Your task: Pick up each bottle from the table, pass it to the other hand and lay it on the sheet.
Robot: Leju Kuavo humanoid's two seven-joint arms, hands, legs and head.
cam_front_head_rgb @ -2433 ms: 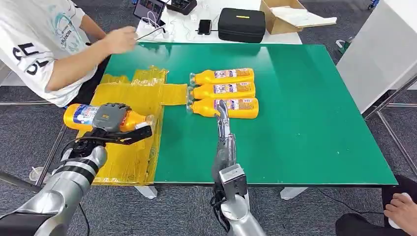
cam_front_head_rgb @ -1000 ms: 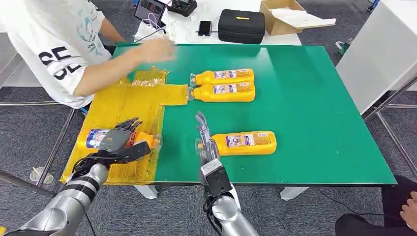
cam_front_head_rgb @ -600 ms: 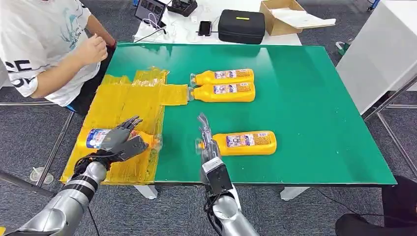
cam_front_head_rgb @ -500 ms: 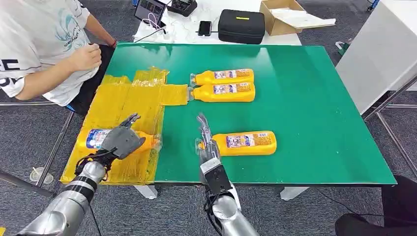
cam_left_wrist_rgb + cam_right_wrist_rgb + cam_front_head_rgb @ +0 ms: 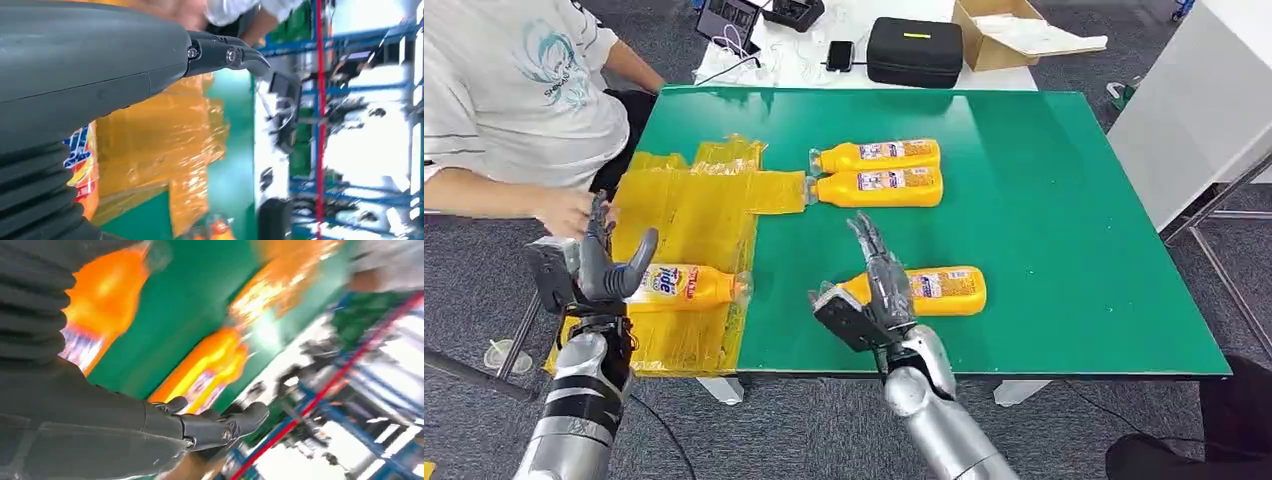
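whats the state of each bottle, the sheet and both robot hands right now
bottle on sheet: lying flat, released
near bottle: lying on the green table, not held
two far bottles: lying side by side, untouched
yellow sheet: spread, crinkled, overhanging the table edge
left robot hand: open, raised beside the bottle
right robot hand: open, fingers spread over the near bottle

Only one label really reads here: "Tide" in blue letters on the bottle point(image 5: 686, 287) lying on the yellow sheet point(image 5: 686, 205) at the counter's point(image 5: 1044, 200) left edge. The other three bottles carry printed labels too, the pair point(image 5: 879, 172) toward the far edge and the single one point(image 5: 924, 290) near the front edge, but that print is too small to make out. The person's white shirt point(image 5: 519, 90) has a teal graphic with tiny, unreadable lettering.
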